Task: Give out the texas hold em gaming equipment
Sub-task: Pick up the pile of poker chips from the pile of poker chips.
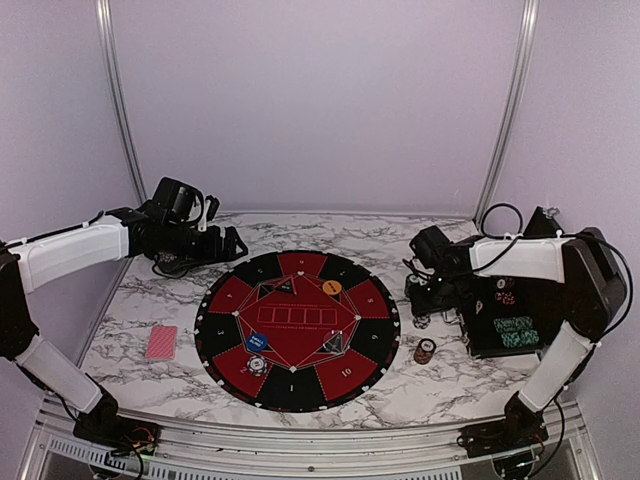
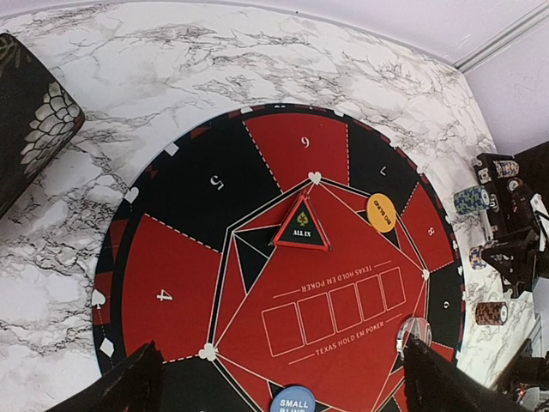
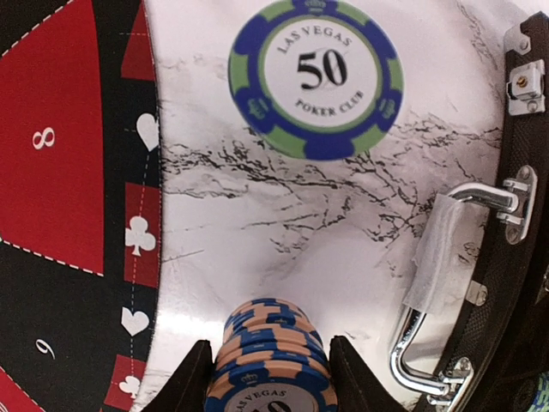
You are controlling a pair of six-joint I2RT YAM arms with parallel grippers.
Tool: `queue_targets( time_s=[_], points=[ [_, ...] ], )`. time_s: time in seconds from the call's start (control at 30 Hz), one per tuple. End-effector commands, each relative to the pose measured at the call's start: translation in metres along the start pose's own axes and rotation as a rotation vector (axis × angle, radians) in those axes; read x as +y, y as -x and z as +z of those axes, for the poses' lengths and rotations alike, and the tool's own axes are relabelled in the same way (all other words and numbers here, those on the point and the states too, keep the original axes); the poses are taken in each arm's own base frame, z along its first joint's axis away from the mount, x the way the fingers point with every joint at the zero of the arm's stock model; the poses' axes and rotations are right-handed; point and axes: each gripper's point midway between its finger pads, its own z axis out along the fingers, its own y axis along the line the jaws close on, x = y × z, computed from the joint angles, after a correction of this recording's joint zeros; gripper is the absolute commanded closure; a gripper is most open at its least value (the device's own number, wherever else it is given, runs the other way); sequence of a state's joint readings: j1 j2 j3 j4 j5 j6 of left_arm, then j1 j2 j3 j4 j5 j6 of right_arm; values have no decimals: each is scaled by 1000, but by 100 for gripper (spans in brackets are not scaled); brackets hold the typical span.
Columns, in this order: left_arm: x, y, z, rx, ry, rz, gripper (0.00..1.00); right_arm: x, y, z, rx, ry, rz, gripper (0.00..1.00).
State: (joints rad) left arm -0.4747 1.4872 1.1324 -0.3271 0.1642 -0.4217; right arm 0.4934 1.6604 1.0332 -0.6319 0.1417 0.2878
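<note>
My right gripper (image 3: pixel 273 390) is shut on a stack of blue-and-orange poker chips (image 3: pixel 270 343) standing on the marble just right of the mat; from above this gripper (image 1: pixel 425 312) sits between mat and case. A green-and-blue 50 chip (image 3: pixel 316 79) lies beyond it. My left gripper (image 2: pixel 279 386) hangs open over the mat with nothing between its fingers (image 2: pixel 116 386). On the mat are an orange disc (image 2: pixel 381 212), a blue small-blind marker (image 2: pixel 292 402) and a chip (image 1: pixel 258 363). Red-backed cards (image 1: pixel 160 342) lie left of the mat. A brown chip stack (image 1: pixel 426 351) stands at its right.
The round black-and-red mat (image 1: pixel 225 300) fills the table's middle and carries a triangular ALL IN marker (image 2: pixel 300 227). The open black case (image 1: pixel 480 340) with more chips stands at the right, its metal handle (image 3: pixel 429 318) close to my right gripper. A dark patterned object (image 2: pixel 34 120) lies at the back left.
</note>
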Motion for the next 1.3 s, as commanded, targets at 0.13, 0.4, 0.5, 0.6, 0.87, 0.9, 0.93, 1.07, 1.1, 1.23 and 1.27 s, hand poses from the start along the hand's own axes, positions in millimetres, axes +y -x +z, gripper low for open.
queue_targets(
  time_s=[0.13,0.4,0.5,0.6,0.87,0.9,0.93,1.07,1.1,1.23,1.27],
  points=[
    [3,-5,-2,11,14,19,1,11,22,-27,-61,-1,-2,63],
    [3,-7,-2,14,12,23,1,23,28,-39,-70,-1,-26,63],
    [4,-8,-3,17,11,26,1,28,30,-43,-73,1,-32,63],
    [3,-9,-3,20,7,27,1,32,31,-46,-75,5,-38,63],
    [3,-12,-3,21,0,31,1,47,36,-52,-81,22,-57,63],
    [3,-12,-3,20,0,31,1,49,36,-52,-79,21,-59,63],
    [3,-12,-3,21,-1,31,1,51,37,-52,-78,23,-62,63],
    [4,-15,-2,27,-5,30,1,58,40,-53,-81,35,-71,63],
    [4,-15,-2,27,-4,28,1,60,41,-52,-80,37,-72,63],
    [3,-15,-2,28,-12,30,1,69,48,-49,-84,48,-89,63],
    [2,-16,-2,30,-13,30,1,71,50,-49,-86,52,-94,63]
  ],
)
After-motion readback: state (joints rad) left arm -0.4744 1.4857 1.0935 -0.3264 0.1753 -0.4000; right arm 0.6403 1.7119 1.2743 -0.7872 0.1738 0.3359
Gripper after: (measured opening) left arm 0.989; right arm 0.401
